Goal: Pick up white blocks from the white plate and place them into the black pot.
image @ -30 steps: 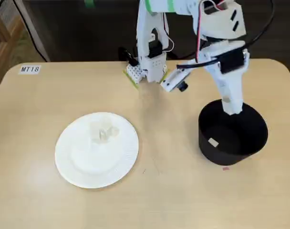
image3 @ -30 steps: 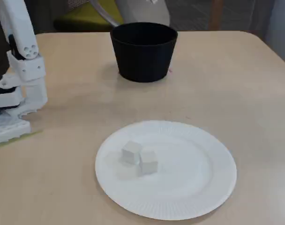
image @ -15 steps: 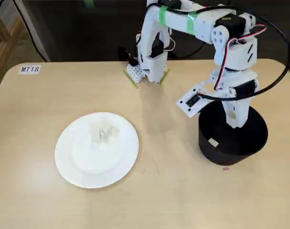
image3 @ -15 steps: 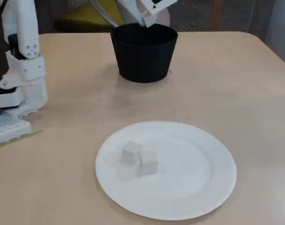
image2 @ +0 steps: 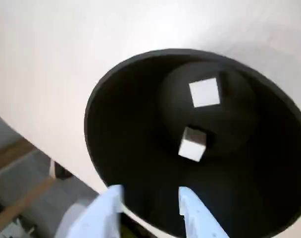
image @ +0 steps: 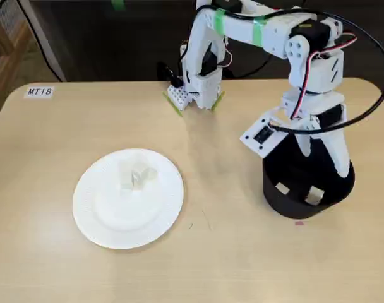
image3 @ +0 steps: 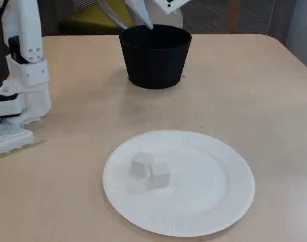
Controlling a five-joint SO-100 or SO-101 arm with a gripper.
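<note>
- One black pot (image: 307, 183) stands toward the right edge of the table (image: 242, 252) in a fixed view; in another fixed view it sits near the far edge (image3: 154, 56).
- Two white blocks lie on the pot's floor in the wrist view, one flat (image2: 205, 92) and one tilted (image2: 192, 144), close together but not touching.
- The gripper (image2: 150, 196) hangs over the pot's rim with its two pale fingers (image2: 190, 203) parted and nothing between them.
- One white plate (image: 103, 221) rests left of the table's middle, well apart from the pot.
- Two white blocks (image3: 148, 171) cluster on the plate, touching one another: one upper left (image3: 142, 163), one right (image3: 160, 173).
- One small label reading MT18 (image: 39, 91) sits at the table's far left corner.
</note>
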